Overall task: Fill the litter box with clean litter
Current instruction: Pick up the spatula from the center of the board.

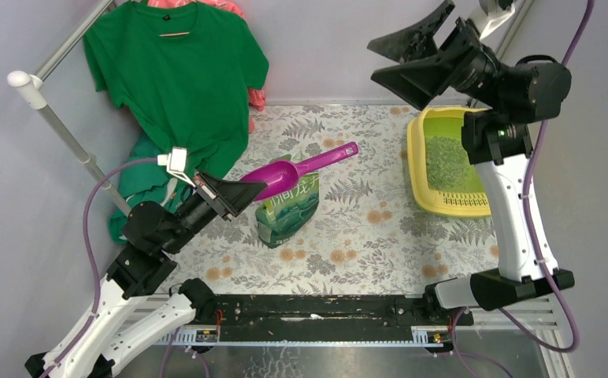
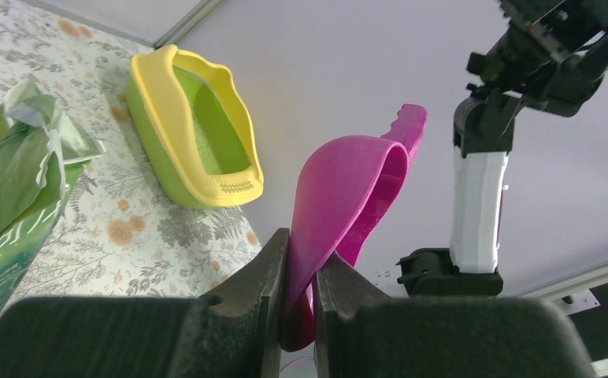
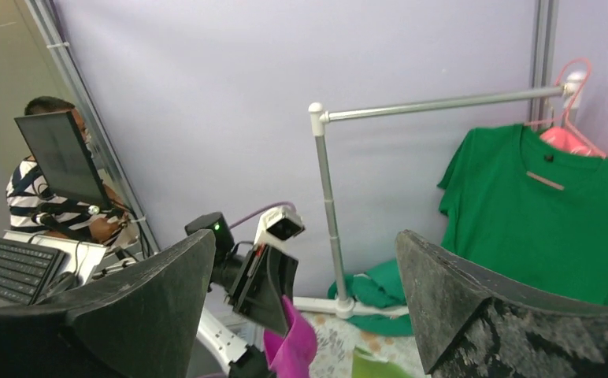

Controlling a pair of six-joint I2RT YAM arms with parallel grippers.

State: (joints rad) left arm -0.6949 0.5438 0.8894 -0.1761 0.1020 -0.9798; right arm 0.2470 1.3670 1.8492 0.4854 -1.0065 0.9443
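Litter box (image 1: 443, 206) sits at the right side of the table (image 1: 364, 236), well apart from the left jaws, which pinch the purple scoop (image 1: 285, 175) by its bowl end above the green bag (image 1: 285, 216), its handle pointing roughly boxward. Clean litter (image 1: 445, 161) lies inside the box. The right jaws hang spread wide and empty, high above it, so that arm is nearer.

Directions are read from the centre of the table (image 1: 364, 228) in the top view. The litter box (image 1: 441, 203) sits at 3 o'clock, near the right edge, with the clean litter (image 1: 446, 161) inside it. The bag (image 1: 287, 214) stands at 9 o'clock, close to centre. The scoop (image 1: 281, 175) is over the bag's top, handle toward 2 o'clock, its rim between the jaws of the left gripper (image 1: 246, 191). The shirt (image 1: 175, 87) hangs at 10 o'clock, behind the bag.
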